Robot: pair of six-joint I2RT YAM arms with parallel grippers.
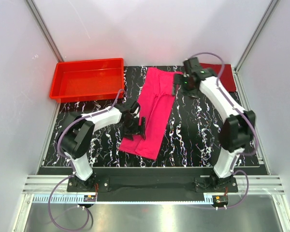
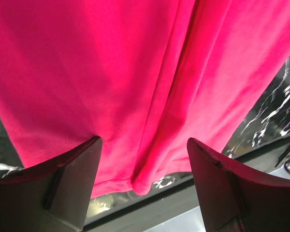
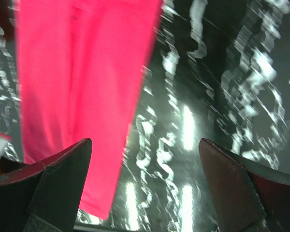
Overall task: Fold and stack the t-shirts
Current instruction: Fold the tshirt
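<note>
1. T-shirts: two. One is the pink t-shirt; the other is the dark red t-shirt, only partly in view behind an arm.
2. Trays: one, the red tray.
3. Robot arms: two, the left arm and the right arm.
4. Grippers: two, one per arm, the left gripper and the right gripper; each has two fingers, four in all.
5. Benches: one, the black, white-veined bench.
</note>
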